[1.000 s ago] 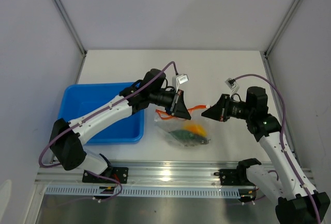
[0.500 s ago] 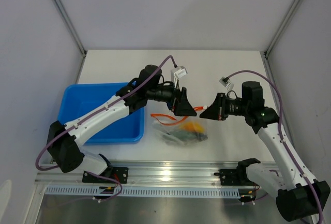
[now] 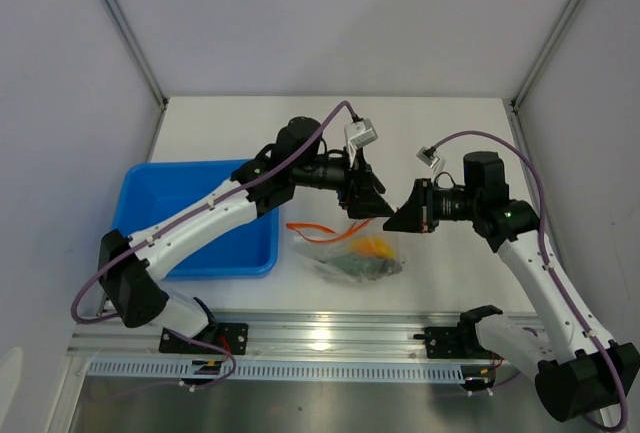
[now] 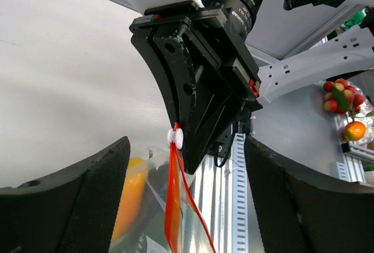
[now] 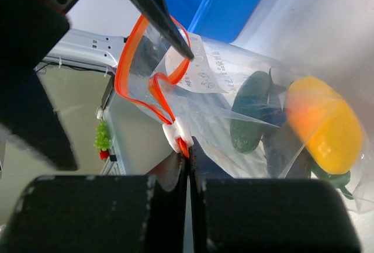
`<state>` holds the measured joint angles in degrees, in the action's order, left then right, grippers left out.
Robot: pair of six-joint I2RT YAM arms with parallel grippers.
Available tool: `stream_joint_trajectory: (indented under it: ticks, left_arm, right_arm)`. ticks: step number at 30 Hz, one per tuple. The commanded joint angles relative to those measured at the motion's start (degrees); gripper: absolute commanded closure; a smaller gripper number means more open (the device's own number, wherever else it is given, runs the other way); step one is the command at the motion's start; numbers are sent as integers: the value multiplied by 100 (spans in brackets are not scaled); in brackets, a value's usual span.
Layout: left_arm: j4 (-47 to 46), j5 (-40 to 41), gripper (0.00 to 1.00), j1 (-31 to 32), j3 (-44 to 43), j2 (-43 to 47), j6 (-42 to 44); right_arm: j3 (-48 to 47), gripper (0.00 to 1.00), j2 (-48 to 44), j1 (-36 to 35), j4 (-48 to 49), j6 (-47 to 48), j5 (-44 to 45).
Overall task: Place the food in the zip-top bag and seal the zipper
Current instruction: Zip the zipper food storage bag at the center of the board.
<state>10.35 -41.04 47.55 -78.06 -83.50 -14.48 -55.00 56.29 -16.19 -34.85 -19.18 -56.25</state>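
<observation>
Zipper (image 5: 177, 134) in rt pincer (image 5: 188, 168), wrist-cam only

clear crinkly plastic zip-top bag (image 5: 234, 83), glossy

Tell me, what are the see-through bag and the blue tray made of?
The bag looks like thin, clear plastic film: shiny and crinkled, with the food showing through. The blue tray looks like hard, smooth plastic, judging by its even, stiff-looking walls.
</observation>
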Motion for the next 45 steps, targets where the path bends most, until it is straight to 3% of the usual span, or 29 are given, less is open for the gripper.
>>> stream_joint_trajectory:
  ticks: [1,5,13,23,27,33,45]
  left_arm:
    - [-340,-379,25,9,-113,-192,-28]
    - [-253,-449,37,9,-139,-272,-99]
    - [-332,-668,24,9,-192,-482,-336]
    - [-279,-774,30,9,-253,-702,-485]
    - [-323,-818,50,0,-253,-729,-538]
    - [-428,-871,71,-53,-122,-667,-652]
    - [-964,-1064,89,-158,326,-483,-1118]
  right_arm:
    - [-257,100,-30,-16,-31,99,-132]
    - [-221,100,-48,-8,22,28,-88]
    - [-213,100,-83,-16,40,28,-193]
    - [-177,100,-75,-7,57,46,-229]
    - [-169,100,-75,-16,49,37,-202]
    - [-134,100,-92,-7,-4,63,-27]
    - [7,100,-189,54,-153,64,649]
